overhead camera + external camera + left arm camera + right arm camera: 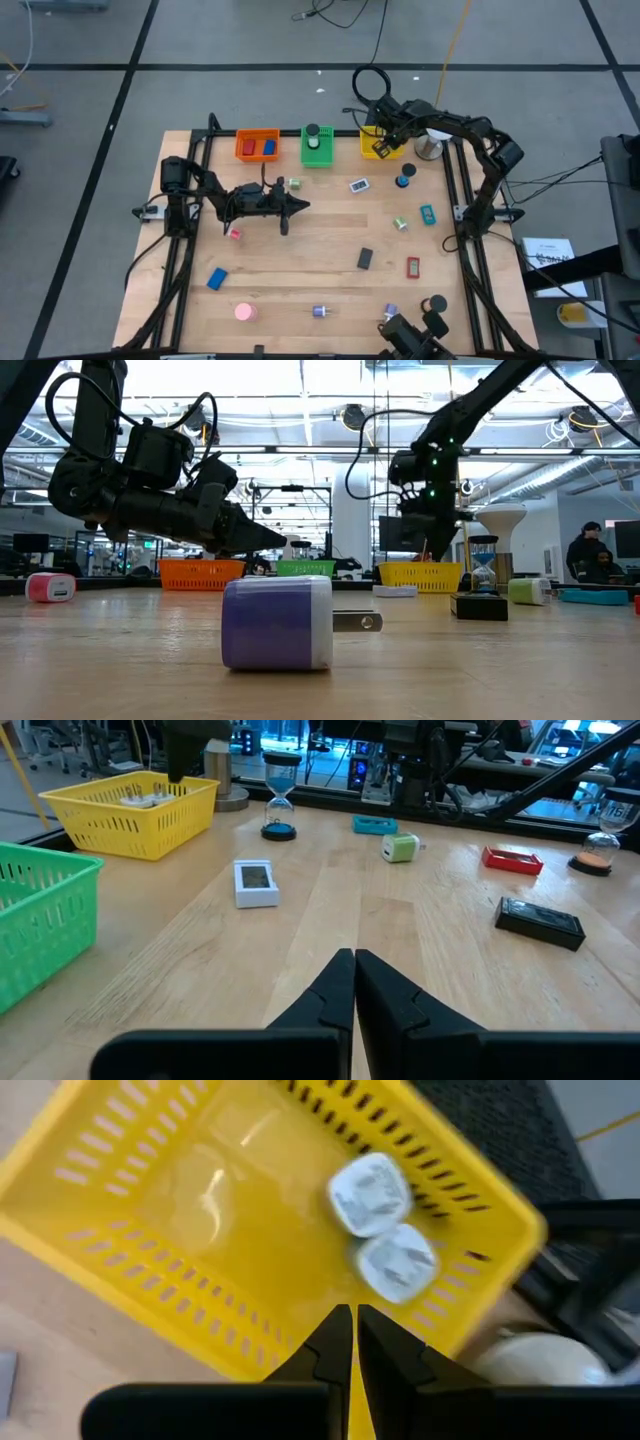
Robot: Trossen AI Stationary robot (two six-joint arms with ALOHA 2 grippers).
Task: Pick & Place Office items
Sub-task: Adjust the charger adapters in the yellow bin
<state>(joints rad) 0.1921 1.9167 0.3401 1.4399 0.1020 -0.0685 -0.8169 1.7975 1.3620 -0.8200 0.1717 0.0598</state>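
Right now, the office items lie spread over the table (pixel 300 270). A small white block (pixel 359 185) sits near the middle, a bit toward the far side. A black block (pixel 365 259) and a red piece (pixel 413 267) lie nearer, to the right. A blue block (pixel 217 278) and a round pink piece (pixel 245 312) lie near the left corner. A tiny pink piece (pixel 234 233) sits just beside the left arm.

Two white cubes (pixel 385 1225) are already in the yellow bin (pixel 382 146) at the far edge. The green bin (pixel 317 146) and orange bin (pixel 257 145) stand left of it.

The left gripper (pixel 297 206) hangs over the middle of the table with its fingers pressed together, holding nothing. The white block lies just to its right and a little farther away, straight ahead of where the fingers point. Its long side looks to run left to right, but it is hard to be sure. The right gripper is the closer one to it.

The right gripper (pixel 384 143) is over the yellow bin, fingers pressed together and empty. The left fingers already point toward the white block, so the left arm seems the better one to reach next.
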